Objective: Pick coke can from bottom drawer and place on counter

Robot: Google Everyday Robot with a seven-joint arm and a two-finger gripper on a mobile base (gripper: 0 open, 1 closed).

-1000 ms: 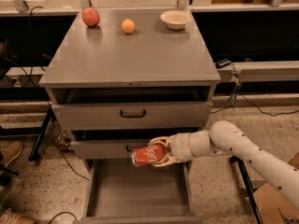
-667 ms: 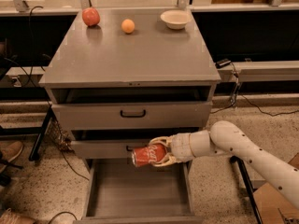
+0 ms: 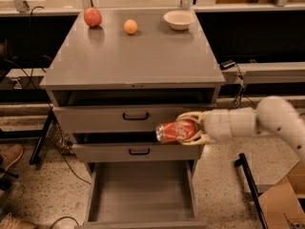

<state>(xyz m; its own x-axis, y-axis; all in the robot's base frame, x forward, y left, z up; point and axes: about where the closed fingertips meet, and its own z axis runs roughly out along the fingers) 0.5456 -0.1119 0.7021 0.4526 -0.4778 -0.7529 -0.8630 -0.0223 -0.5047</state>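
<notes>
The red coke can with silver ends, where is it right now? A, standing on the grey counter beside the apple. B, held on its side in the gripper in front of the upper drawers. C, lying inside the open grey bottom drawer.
B: the red coke can lies on its side, clamped in the gripper in front of the black-handled upper drawers, above the open grey bottom drawer and below the grey counter.

Red coke can (image 3: 176,131) on its side, clamped in gripper (image 3: 187,129), in the air above pulled-out grey bottom drawer (image 3: 141,197), below flat grey counter (image 3: 138,56).
</notes>
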